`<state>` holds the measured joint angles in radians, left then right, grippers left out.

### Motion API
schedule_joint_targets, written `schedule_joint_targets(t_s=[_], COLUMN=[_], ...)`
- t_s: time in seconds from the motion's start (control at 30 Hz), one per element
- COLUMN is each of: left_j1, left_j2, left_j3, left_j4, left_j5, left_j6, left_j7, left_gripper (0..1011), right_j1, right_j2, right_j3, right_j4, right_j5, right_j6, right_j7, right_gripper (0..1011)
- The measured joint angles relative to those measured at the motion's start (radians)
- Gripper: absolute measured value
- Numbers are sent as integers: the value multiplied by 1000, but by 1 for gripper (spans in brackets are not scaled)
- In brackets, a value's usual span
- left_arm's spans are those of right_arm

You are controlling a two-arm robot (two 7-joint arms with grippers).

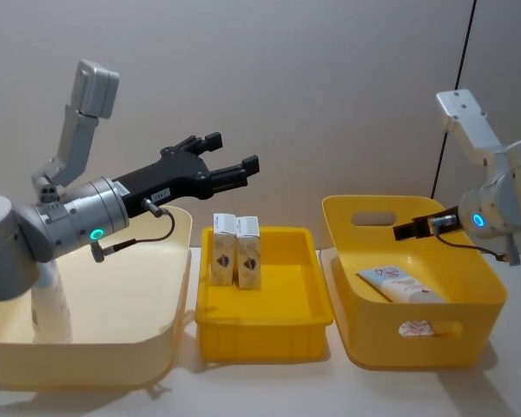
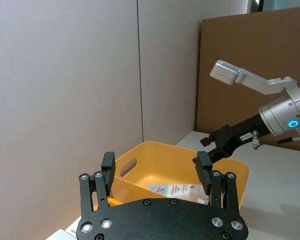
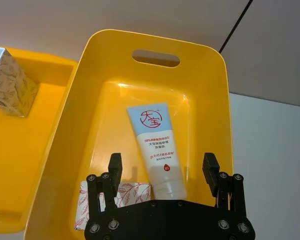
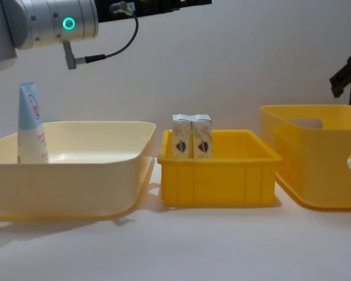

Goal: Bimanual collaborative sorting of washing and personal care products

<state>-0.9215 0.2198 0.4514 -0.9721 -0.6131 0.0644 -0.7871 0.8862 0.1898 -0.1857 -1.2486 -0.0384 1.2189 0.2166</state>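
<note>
Tube (image 3: 155, 150) under right gripper (image 3: 162, 167) — jaws apart.

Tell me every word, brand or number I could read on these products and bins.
"大宝" in a red ring: light-blue tube lying in the deep yellow bin.
Red lines beneath it: too small to read.
Two small cartons in the middle tray: blue-red marks, no readable text.
Standing tube: red mark, unreadable.

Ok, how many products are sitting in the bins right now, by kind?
Cartons: 2
Tubes: 2
Red-leaf pack: 1
Total: 5
</note>
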Motion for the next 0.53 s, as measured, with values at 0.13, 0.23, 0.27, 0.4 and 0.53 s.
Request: schedule_joint_targets(t_s=[0.13, 0.23, 0.27, 0.4, 0.53], left_j1=[0, 0, 0, 0, 0], left_j2=[0, 0, 0, 0, 0], left_j3=[0, 0, 0, 0, 0], left_j4=[0, 0, 0, 0, 0], left_j5=[0, 0, 0, 0, 0], left_j6=[0, 0, 0, 0, 0], left_j7=[0, 0, 0, 0, 0], left_gripper=[1000, 1000, 1000, 1000, 997], right_j1=[0, 1, 1, 1, 1], right_j2=[0, 1, 1, 1, 1], right_j3=[0, -1, -1, -1, -1], right_j4=[0, 1, 1, 1, 1], right_j5=[0, 1, 1, 1, 1], right_j6=[1, 1, 1, 2, 2], right_j7=[1, 2, 2, 2, 3], right_gripper=[1001, 1001, 1001, 1001, 1001])
